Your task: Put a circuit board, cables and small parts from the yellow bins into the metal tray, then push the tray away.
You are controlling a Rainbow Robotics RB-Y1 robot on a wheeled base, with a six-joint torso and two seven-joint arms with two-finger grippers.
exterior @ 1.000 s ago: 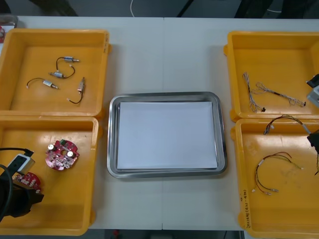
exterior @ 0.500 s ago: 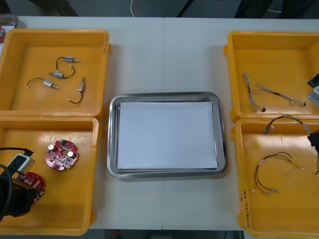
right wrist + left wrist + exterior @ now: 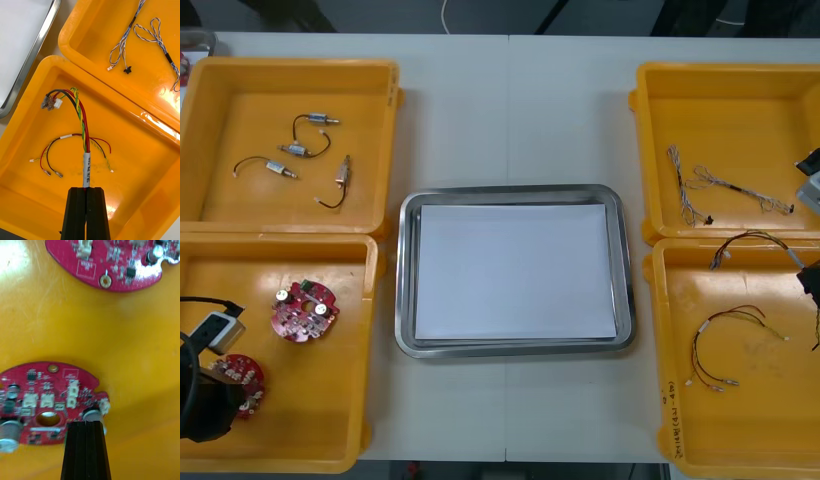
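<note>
Circuit board (image 3: 41, 401): low in the near left yellow bin (image 3: 330, 420), not held, the left claw (image 3: 85, 424) shut and empty just over the edge; a second board (image 3: 304, 310) just beside, flat on the bin floor. Right claw (image 3: 87, 190) clenched on a red and yellow cable (image 3: 80, 123), held above the near right yellow bin (image 3: 127, 187), a loose cable (image 3: 64, 137) of the same colours lying beneath. Pick-up step, then, on both sides; nothing yet in the metal tray (image 3: 406, 290), white inside, between the bins. Next: open the left claw, grip the board, then lift clear of the bin walls, swing inward over the tray, lower, let go, with care for the dangling cable at the rim. Desk (image 3: 510, 120) pale, matt, seamed down the middle; beyond its far edge, dark floor and a white cord (image 3: 446, 18).
</note>
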